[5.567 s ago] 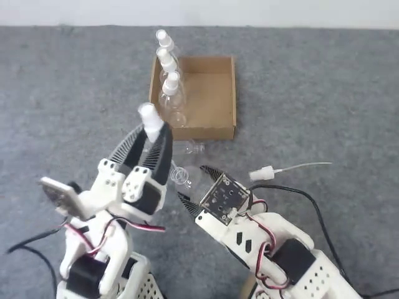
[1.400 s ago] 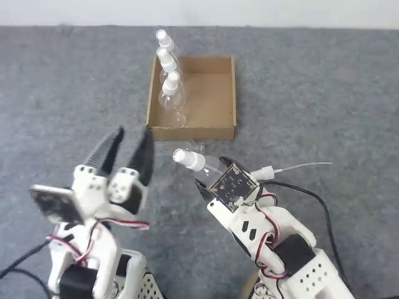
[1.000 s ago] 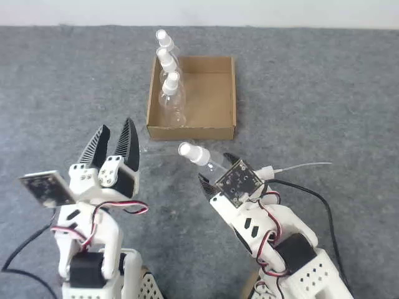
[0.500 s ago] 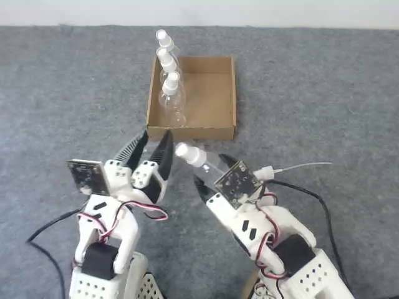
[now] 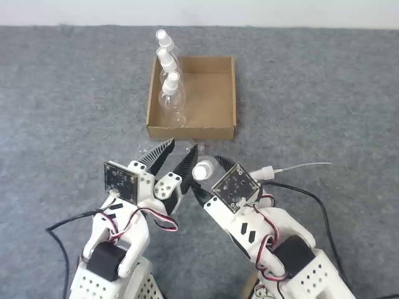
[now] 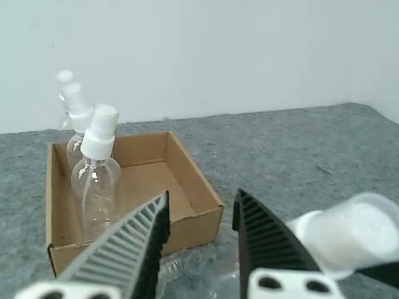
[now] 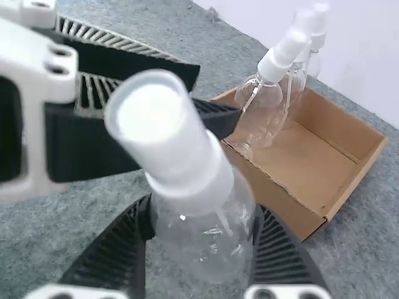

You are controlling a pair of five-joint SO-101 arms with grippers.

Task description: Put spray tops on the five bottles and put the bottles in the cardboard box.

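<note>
Grey carpeted worktop (image 5: 324, 93); cardboard box (image 5: 221, 132) near its far edge holds three capped bottles (image 5: 171, 99). Right jaws grip a fourth capped bottle (image 7: 199, 230) just before the box; left jaws stand open beside its spray top (image 5: 202, 170).

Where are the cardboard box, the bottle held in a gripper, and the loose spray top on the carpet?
cardboard box (image 5: 206, 132): high view, on its front wall.
held bottle (image 7: 202, 227): right wrist view, on its clear body.
loose spray top (image 5: 262, 172): high view, on its white head.
</note>
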